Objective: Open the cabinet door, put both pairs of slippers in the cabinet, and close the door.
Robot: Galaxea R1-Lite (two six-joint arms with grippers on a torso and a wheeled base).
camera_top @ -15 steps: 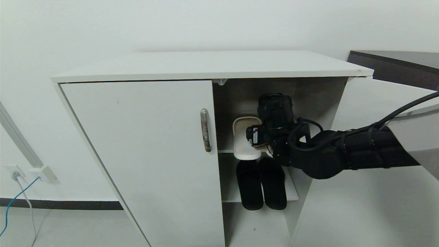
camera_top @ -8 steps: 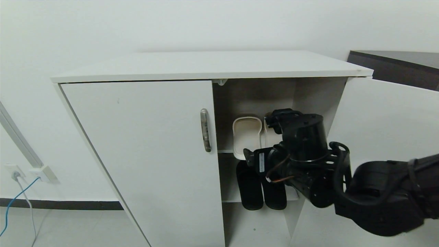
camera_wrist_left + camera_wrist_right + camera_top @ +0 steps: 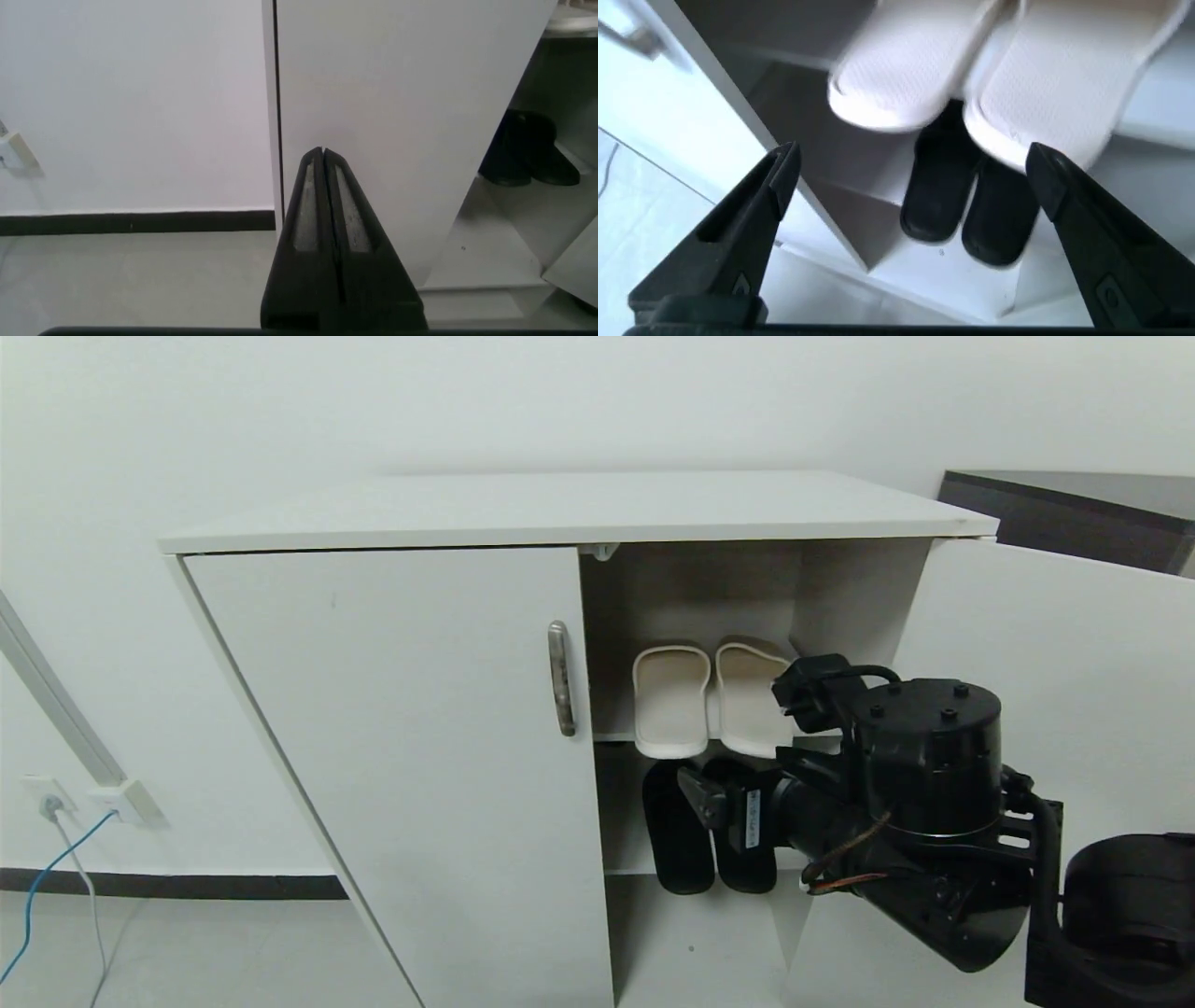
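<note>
1. Both pairs sit inside the cabinet (image 3: 579, 509). The white slippers (image 3: 670, 700) are on the upper shelf (image 3: 611, 739), and the black slippers (image 3: 677, 840) are on the lower shelf (image 3: 621, 849) directly below.
2. Each pair lies side by side with its long axis running front to back into the cabinet. The near ends overhang the shelf fronts a little (toe or heel outward: cannot tell).
3. The right hand (image 3: 910, 163) is released, fingers spread wide with nothing between them. It hovers just in front of the opening, facing both pairs.
4. The left hand (image 3: 323, 154) is clenched on nothing, fingertips pressed together, in front of the closed left door (image 3: 401, 756). That door's metal handle (image 3: 558, 679) stands upright at its inner edge.
5. The right door (image 3: 1055, 653) is swung wide open toward the robot's right, and its free edge is out of view.
6. Judgement: placing looks done, and closing the right door remains.
7. Handling guess: the door is a stiff, light hinged panel and should swing with a steady push on its face far from the hinge. The slippers look light, soft and bendy, so one could be nudged deeper by pushing its overhanging end.
8. Risk: the overhanging ends may catch the closing door.
</note>
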